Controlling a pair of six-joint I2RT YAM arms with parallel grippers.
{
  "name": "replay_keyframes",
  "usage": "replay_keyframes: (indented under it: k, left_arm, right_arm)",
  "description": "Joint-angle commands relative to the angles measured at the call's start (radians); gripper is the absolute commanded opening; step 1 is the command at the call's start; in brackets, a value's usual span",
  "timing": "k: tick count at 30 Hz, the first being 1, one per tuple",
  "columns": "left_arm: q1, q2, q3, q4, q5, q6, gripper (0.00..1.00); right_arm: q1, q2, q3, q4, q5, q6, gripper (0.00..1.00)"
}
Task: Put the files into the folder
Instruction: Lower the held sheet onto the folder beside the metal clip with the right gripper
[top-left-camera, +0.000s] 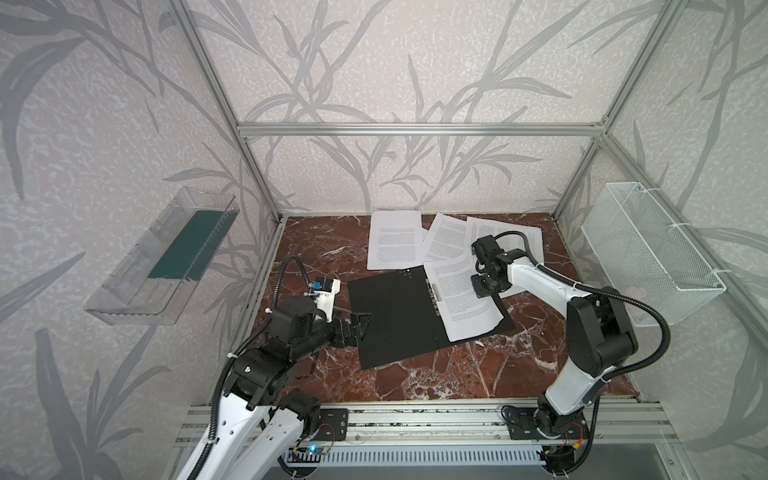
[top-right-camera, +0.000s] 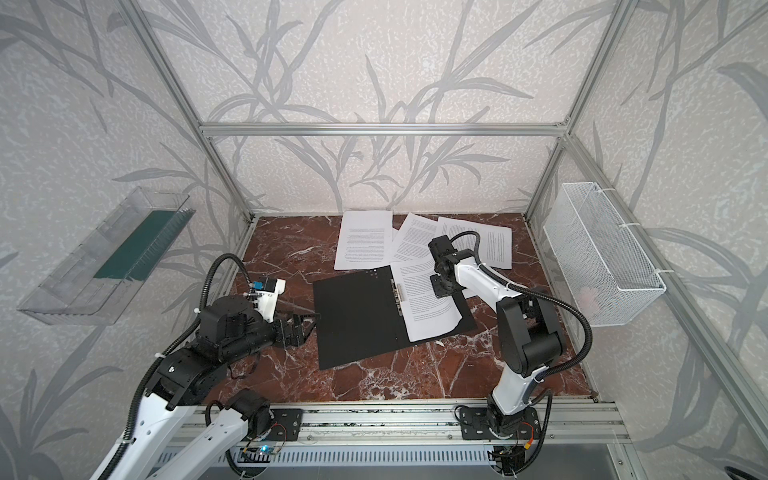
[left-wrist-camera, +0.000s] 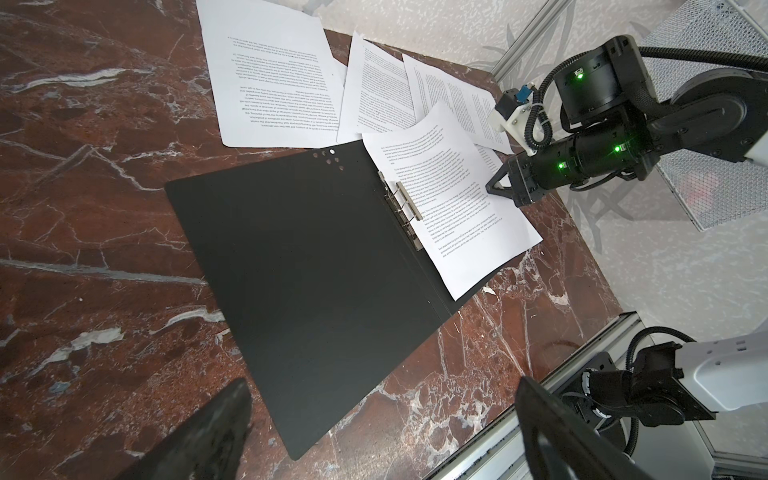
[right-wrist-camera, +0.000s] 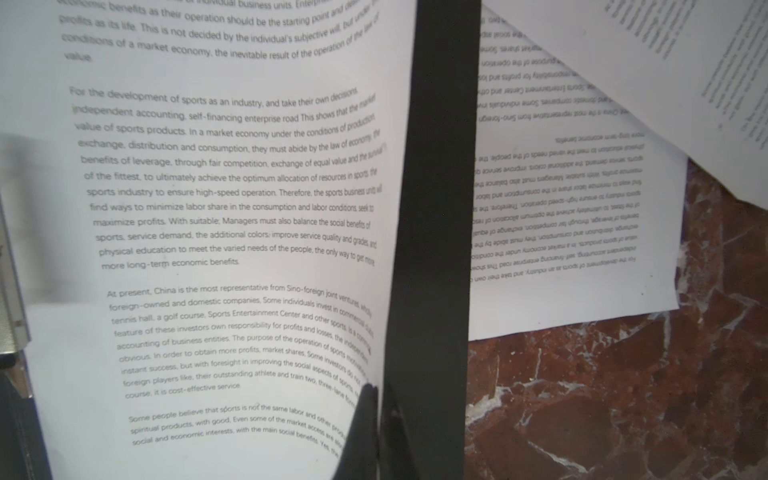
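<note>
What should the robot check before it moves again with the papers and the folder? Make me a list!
1. The folder lies open and flat on the table: ok.
2. The right gripper is shut on the edge of the sheet: ok.
3. That sheet lies on the folder's right half: ok.
4. The sheet's inner edge is tucked under the clip bar: cannot tell.
5. The left gripper is open, near the folder's left edge: ok.
6. All files are in the folder: not ok; at least four other sheets lie on the table behind and beside it.
</note>
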Motion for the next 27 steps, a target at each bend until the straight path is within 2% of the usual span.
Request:
replay_keyframes:
  k: [1, 7, 27]
  left_arm:
    - [0.002, 0.001, -0.010, -0.004, -0.011, 0.020, 0.99]
    - [0.002, 0.001, -0.010, -0.005, -0.013, 0.021, 0.99]
    - [0.003, 0.001, -0.010, -0.004, -0.014, 0.021, 0.99]
  right_arm:
    - [0.004, -0.021, 0.001, -0.028, 0.037, 0.005, 0.00]
    - [0.001, -0.018, 0.001, -0.036, 0.065, 0.009, 0.00]
    - [0.001, -0.025, -0.019, -0.002, -0.038, 0.008, 0.00]
